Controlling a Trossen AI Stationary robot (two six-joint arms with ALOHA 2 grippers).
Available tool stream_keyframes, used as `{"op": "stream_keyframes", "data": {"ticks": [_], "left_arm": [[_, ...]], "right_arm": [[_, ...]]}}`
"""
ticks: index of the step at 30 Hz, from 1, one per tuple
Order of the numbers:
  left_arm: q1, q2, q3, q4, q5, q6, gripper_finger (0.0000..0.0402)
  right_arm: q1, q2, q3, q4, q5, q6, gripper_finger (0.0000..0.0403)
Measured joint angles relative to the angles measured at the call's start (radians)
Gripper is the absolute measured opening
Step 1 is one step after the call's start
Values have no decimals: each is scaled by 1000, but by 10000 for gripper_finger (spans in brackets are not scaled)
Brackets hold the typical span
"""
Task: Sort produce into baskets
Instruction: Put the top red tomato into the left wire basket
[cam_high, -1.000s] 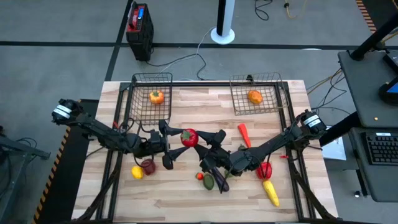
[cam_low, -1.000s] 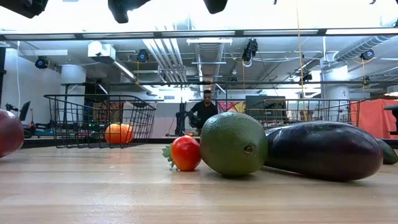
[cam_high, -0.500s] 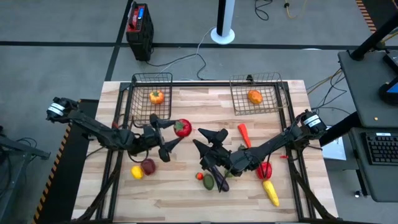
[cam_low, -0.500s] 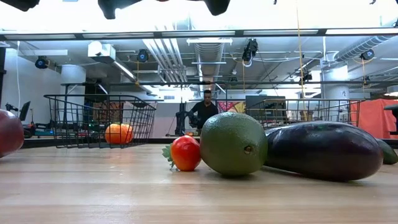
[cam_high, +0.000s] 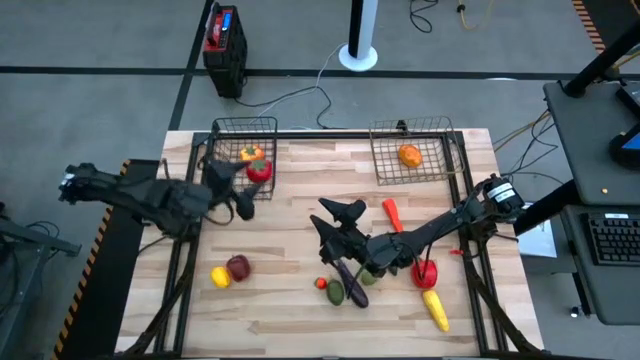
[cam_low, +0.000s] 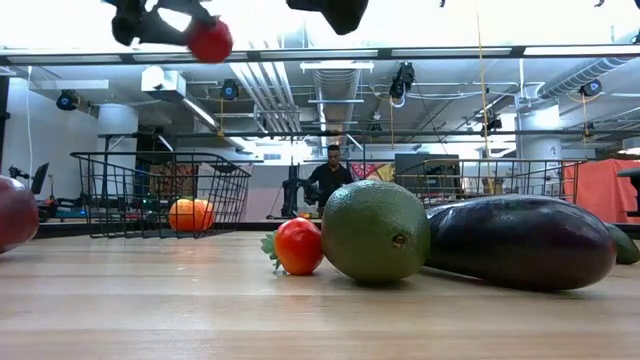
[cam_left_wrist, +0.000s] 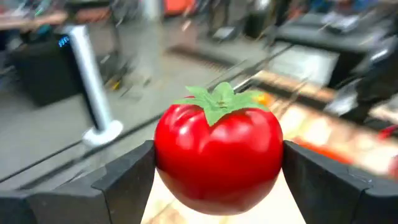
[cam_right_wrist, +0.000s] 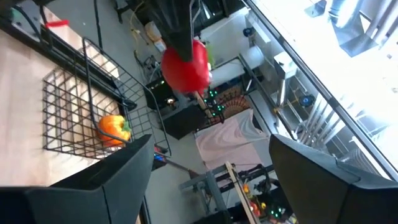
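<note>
Left pincer (cam_high: 252, 183) holds tomato (cam_high: 259, 170) over basket (cam_high: 222, 160).

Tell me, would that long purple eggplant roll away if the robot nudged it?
Probably only sideways. The eggplant is long and rounded, lying flat on the table, so a push on its side may roll it, while an end push would more likely slide or swing it. Its skin looks glossy, so fingers might slip. The lime beside it would likely stop it that way.

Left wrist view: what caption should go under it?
Left gripper holding a red toy tomato with green leaves.
</note>
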Motion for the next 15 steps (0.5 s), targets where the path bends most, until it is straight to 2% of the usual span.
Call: {"op": "stream_keyframes", "data": {"ticks": [4, 7, 11, 15], "left_arm": [[94, 22, 107, -258, 70, -48, 310], [175, 33, 131, -347, 107, -69, 310], [263, 33, 72, -343, 108, -97, 310], [322, 20, -25, -260, 151, -116, 310]], "right_arm": [[-18, 0, -3, 0, -10, 26, 313], [-28, 0, -6, -5, -12, 47, 313], [-33, 0, -14, -8, -14, 61, 307], [-33, 0, -19, -8, -15, 65, 304]]}}
